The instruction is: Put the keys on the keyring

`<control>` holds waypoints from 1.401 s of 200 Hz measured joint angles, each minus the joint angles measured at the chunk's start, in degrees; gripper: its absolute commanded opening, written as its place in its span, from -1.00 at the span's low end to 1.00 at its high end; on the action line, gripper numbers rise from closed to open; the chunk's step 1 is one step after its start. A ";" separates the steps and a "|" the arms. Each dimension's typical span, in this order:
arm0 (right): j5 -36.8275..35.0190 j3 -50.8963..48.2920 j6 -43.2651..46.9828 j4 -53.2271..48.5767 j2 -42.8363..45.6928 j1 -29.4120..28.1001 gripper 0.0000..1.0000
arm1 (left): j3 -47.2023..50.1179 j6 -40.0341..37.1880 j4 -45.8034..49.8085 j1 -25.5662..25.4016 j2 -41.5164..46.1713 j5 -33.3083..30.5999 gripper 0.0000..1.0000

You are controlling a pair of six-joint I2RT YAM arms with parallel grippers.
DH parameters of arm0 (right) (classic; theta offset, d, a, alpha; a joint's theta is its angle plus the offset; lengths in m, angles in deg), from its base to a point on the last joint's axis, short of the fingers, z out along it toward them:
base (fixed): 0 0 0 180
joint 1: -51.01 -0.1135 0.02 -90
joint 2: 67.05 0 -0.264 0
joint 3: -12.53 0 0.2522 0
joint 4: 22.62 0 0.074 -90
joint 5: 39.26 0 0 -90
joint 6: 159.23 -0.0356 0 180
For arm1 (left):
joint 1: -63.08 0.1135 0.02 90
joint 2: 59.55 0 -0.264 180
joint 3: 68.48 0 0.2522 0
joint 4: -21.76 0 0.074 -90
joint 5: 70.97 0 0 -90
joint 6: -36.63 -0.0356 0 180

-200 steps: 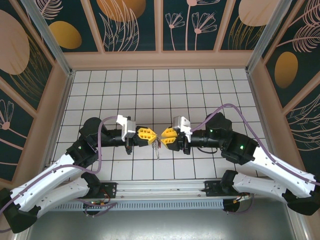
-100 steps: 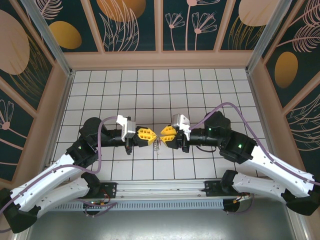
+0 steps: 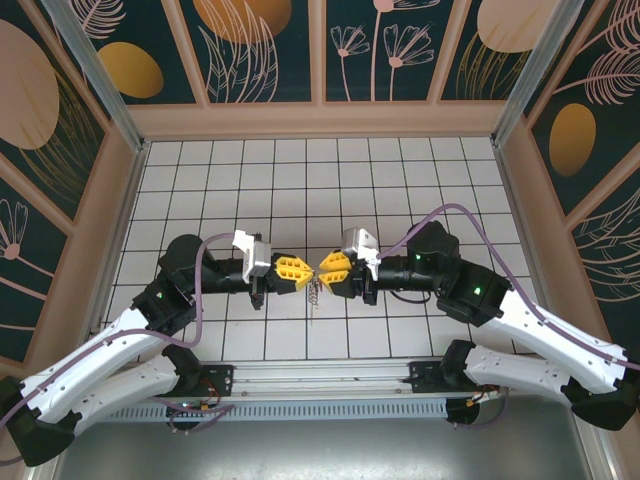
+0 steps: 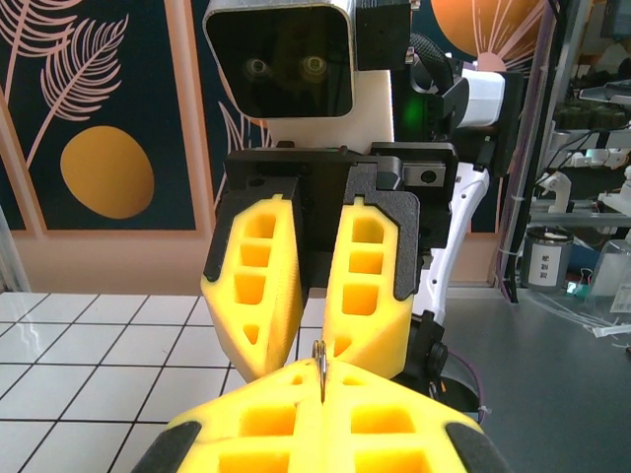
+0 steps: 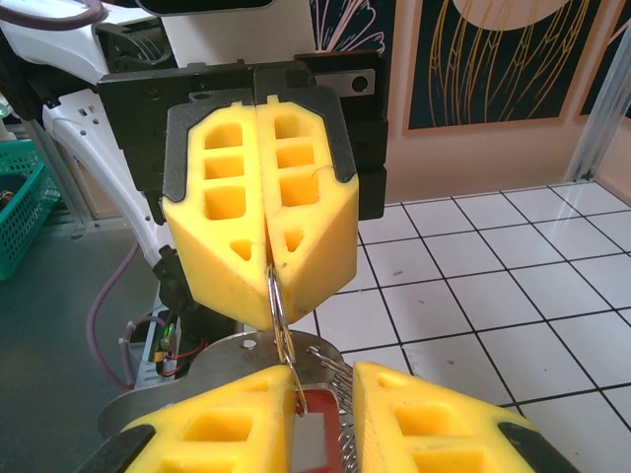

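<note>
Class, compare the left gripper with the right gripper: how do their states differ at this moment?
The left gripper is shut on the wire of the keyring; the right gripper has its fingers apart, with the red-tagged key between them. The left gripper plainly grips; whether the right gripper grips is unclear. Both have yellow fingers and face each other tip to tip.

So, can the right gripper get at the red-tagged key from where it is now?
Probably yes: the red-tagged key sits between the open fingers of the right gripper, just below the keyring pinched by the left gripper, with nothing between.
</note>
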 measured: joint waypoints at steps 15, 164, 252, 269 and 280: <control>0.02 0.00 0.00 0.11 -0.02 0.00 -0.53 | -0.02 0.00 -0.02 0.00 0.00 0.15 -1.00; 1.33 -0.07 -0.81 1.01 -0.48 0.81 -0.49 | -0.92 0.07 0.37 0.00 -0.07 2.12 -1.00; 3.13 -0.94 -0.76 2.23 -0.33 0.85 -0.62 | -1.18 0.07 0.37 0.00 -0.66 3.43 -1.00; 3.37 -1.53 -0.79 2.84 0.33 0.85 -0.80 | -1.25 0.07 0.37 0.00 -0.72 3.43 -1.00; 3.41 -1.53 -0.83 3.06 0.50 0.85 -0.87 | -1.29 0.07 0.35 0.00 -0.76 3.61 -1.00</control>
